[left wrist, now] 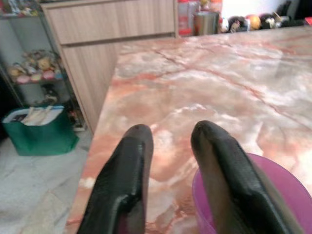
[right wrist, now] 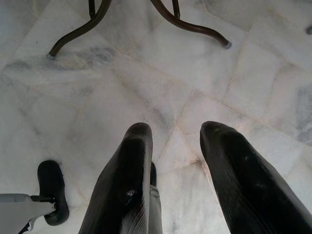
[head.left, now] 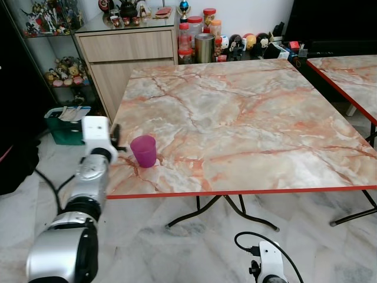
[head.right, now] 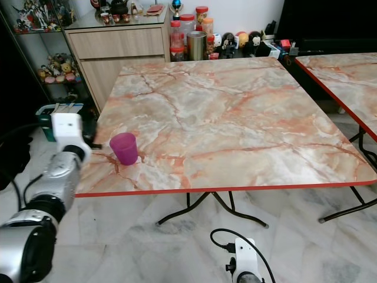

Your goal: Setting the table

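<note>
Ahead of the left tool and off to its left, a green bag stuffed with papers sits on the pale marble floor. Beyond it stand a wooden cabinet and a glass shelf of figurines. Red-lidded jars and a metal canister stand further ahead.

left gripper: raised, fingers parted | right gripper: hanging, fingers parted

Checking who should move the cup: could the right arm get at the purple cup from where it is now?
Probably not. The right gripper hangs low over the floor, below the table edge, while the purple cup stands near the table's left front corner, right beside the left gripper.
</note>
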